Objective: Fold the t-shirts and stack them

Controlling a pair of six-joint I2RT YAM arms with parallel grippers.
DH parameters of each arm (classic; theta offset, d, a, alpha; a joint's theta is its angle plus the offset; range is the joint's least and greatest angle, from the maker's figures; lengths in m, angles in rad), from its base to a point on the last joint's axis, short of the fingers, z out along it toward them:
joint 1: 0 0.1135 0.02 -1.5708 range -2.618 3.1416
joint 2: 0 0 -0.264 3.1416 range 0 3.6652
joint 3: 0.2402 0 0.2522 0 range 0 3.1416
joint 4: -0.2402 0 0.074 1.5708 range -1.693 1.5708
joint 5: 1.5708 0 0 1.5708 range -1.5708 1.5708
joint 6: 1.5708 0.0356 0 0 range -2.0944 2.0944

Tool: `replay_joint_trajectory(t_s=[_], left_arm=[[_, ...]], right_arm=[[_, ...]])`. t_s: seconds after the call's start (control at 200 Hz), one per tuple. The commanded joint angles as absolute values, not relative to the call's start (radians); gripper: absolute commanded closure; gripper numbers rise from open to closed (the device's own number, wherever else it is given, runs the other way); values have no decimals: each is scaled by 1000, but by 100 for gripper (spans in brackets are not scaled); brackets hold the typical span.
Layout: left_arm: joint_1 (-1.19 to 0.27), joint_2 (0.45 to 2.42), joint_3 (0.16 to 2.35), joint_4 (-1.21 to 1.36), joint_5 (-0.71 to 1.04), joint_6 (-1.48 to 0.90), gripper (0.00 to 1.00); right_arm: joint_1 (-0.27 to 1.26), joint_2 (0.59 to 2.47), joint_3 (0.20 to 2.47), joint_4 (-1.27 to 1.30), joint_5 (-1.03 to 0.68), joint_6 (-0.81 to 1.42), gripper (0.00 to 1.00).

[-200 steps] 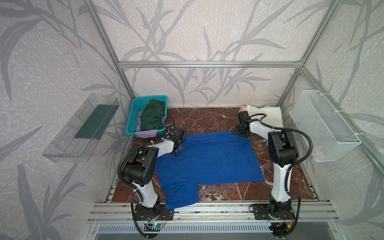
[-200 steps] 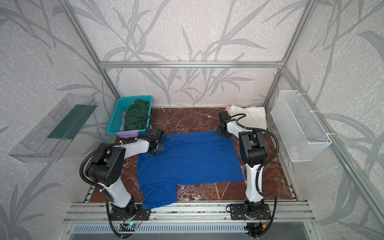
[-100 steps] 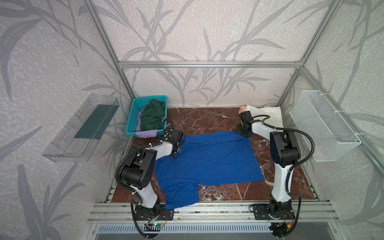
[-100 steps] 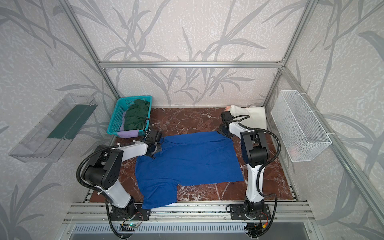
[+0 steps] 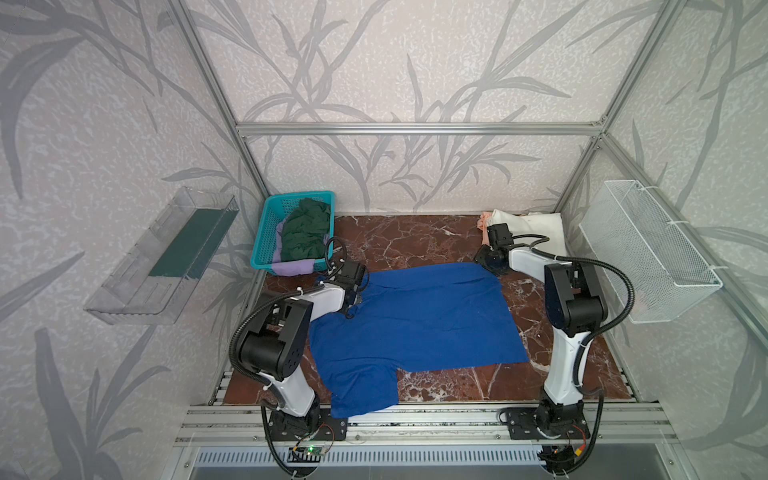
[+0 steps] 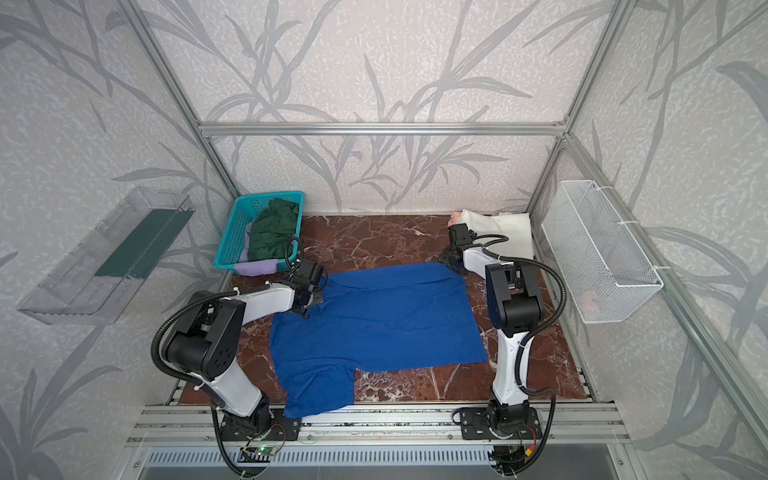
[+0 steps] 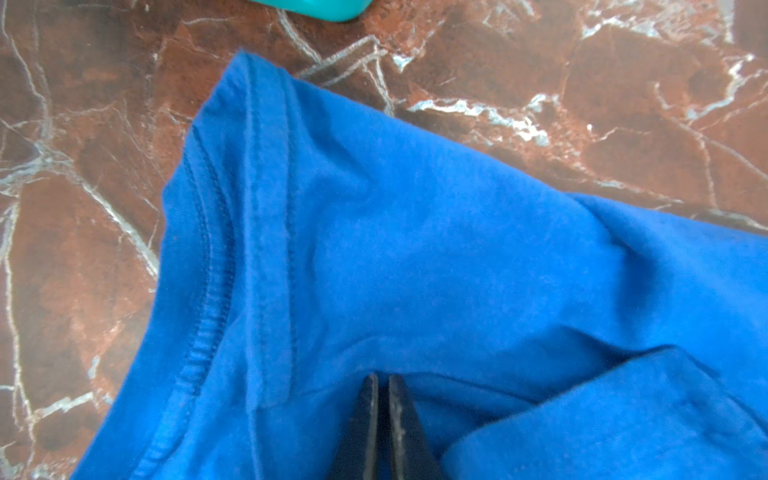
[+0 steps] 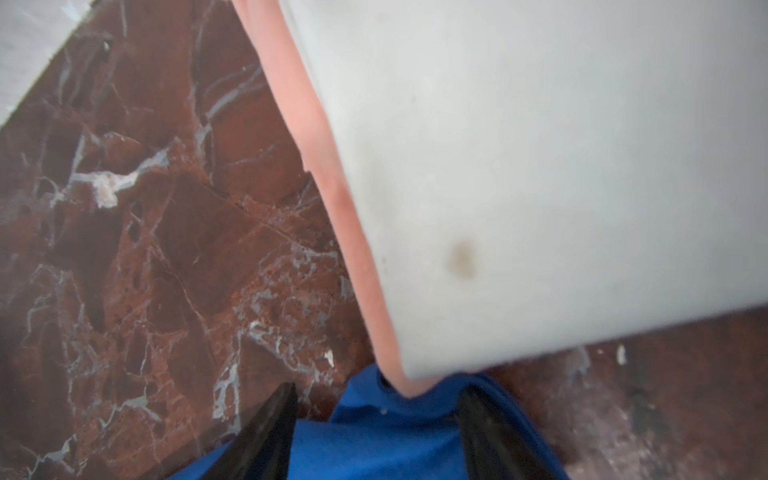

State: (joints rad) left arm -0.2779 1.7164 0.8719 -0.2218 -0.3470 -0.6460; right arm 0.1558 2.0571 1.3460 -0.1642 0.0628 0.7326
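Cell w/ leaf-print walls, alu frame; red-brown marble-pattern tabletop point(image 5: 415, 241). Royal-blue cloth t-shirt point(image 5: 415, 320) lies partly folded mid-table, no print showing. Its near sleeve drapes over the front edge onto the aluminium rail point(image 5: 436, 415).

Change vs 1 s ago: L arm has drawn back a little toward its own side, and the tee's L edge sits slightly further out. R gripper has nudged right, toward its own side. Read: flattening stage, far side with its sleeve already folded in over the body.

Jaws: left gripper point(image 7: 383, 386) pressed together, apparently pinching a fold of blue cloth by the neck-rib seam. Right gripper point(image 8: 378, 399) spread, straddling the tee's far-R corner, not clamped.

Edges/room: far-R corner is just beside the folded cream-white tee point(image 5: 536, 226), which lies on the peach tee point(image 8: 316, 137) in the back-R corner; cannot tell if touching. Teal plastic basket point(image 5: 266, 232) w/ dark green tee point(image 5: 305, 232) and lavender tee point(image 5: 291, 268) sits close behind the L gripper. Bare marble between basket and stack, also front-R: room to fold toward centre. Overhanging sleeve probably needs pulling in first.
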Motion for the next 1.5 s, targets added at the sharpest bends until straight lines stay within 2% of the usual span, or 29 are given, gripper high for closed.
replay_joint_trajectory(t_s=[0.0, 0.165, 0.34, 0.505, 0.655, 0.92, 1.08, 1.125, 1.17, 1.495], left_arm=[[-265, 1761, 922, -275, -355, -628, 90], [-263, 1840, 1031, -263, -361, -568, 90], [-256, 1889, 1124, -277, -342, -520, 90], [-260, 1789, 1079, -232, -290, -493, 90], [-265, 1653, 1015, -223, -292, -495, 65], [-268, 1519, 908, -168, -221, -470, 62], [-269, 1574, 948, -165, -161, -437, 59], [-272, 1602, 972, -170, -148, -428, 59], [-274, 1629, 998, -182, -137, -424, 58], [-326, 1828, 1162, -283, -137, -379, 57]], right_arm=[[136, 2048, 1287, -25, 59, 740, 36], [112, 2077, 1296, 18, 35, 716, 36], [95, 2064, 1320, 15, -71, 679, 36], [99, 1998, 1294, -9, -115, 644, 25], [126, 1920, 1254, -39, -117, 586, 18], [167, 1760, 1180, -178, -119, 569, 17], [167, 1617, 1046, -189, -105, 553, 15], [167, 1583, 1013, -208, -104, 547, 11], [166, 1550, 979, -226, -105, 548, 0], [118, 1358, 762, -234, -203, 578, 1]])
